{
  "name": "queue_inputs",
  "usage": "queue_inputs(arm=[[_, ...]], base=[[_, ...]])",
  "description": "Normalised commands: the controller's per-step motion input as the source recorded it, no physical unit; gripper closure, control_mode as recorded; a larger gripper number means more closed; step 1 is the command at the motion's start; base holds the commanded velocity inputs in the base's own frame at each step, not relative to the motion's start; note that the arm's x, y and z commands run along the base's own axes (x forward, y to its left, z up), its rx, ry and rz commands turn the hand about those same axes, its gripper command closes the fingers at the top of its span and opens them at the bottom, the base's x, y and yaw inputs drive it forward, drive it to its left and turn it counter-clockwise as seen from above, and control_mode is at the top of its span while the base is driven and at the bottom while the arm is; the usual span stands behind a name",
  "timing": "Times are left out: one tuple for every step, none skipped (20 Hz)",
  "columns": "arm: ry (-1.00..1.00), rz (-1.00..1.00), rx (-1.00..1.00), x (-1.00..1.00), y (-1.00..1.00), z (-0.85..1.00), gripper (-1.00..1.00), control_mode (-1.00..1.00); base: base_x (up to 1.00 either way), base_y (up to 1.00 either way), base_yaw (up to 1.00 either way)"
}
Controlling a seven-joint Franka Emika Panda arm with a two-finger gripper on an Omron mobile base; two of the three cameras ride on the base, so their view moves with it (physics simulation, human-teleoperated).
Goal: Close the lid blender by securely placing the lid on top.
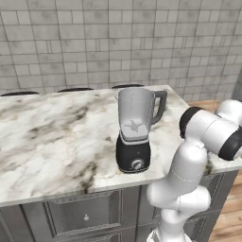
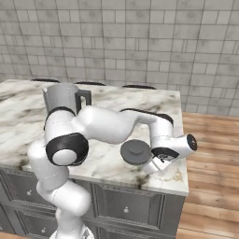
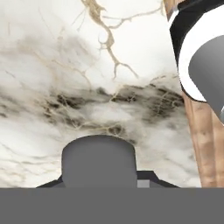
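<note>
Looking at the lid (image 2: 135, 151), it's off the blender (image 1: 135, 134), raised near the bench's (image 1: 56, 137) right end with the end effector (image 2: 150, 164) apparently pinching its edge. Jar's open, so carrying it over and seating it is all left, I'd say.

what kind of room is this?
Looks like a rendered kitchen: a marble counter over grey drawer fronts, a tiled wall behind, and a blender standing on the counter.
</note>
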Motion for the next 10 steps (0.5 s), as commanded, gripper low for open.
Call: queue_inputs(arm=[[-0.04, -0.07, 0.0, -0.06, 0.43, 0.8, 1.0, -1.0], [-0.02, -0.09, 0.0, -0.06, 0.51, 0.77, 1.0, -1.0], [0.0, -0.11, 0.0, -0.16, 0.43, 0.89, 1.0, -1.0], [0.0, -0.12, 0.0, -0.24, 0.41, 0.81, 1.0, -1.0], [-0.02, -0.12, 0.0, -0.31, 0.38, 0.86, 1.0, -1.0], [-0.02, -0.12, 0.0, -0.3, 0.44, 0.81, 1.0, -1.0], [-0.07, -0.11, 0.0, -0.32, 0.45, 0.81, 1.0, -1.0], [-0.07, -0.08, 0.0, -0.36, 0.44, 0.77, 1.0, -1.0], [-0.13, -0.07, 0.0, -0.39, 0.37, 0.85, 1.0, -1.0], [-0.11, -0.05, 0.0, -0.32, 0.38, 0.75, 1.0, -1.0]], base=[[0.0, 0.0, 0.0], [0.0, 0.0, 0.0], [0.0, 0.0, 0.0], [0.0, 0.0, 0.0], [0.0, 0.0, 0.0], [0.0, 0.0, 0.0], [0.0, 0.0, 0.0], [0.0, 0.0, 0.0], [0.0, 0.0, 0.0], [0.0, 0.0, 0.0]])
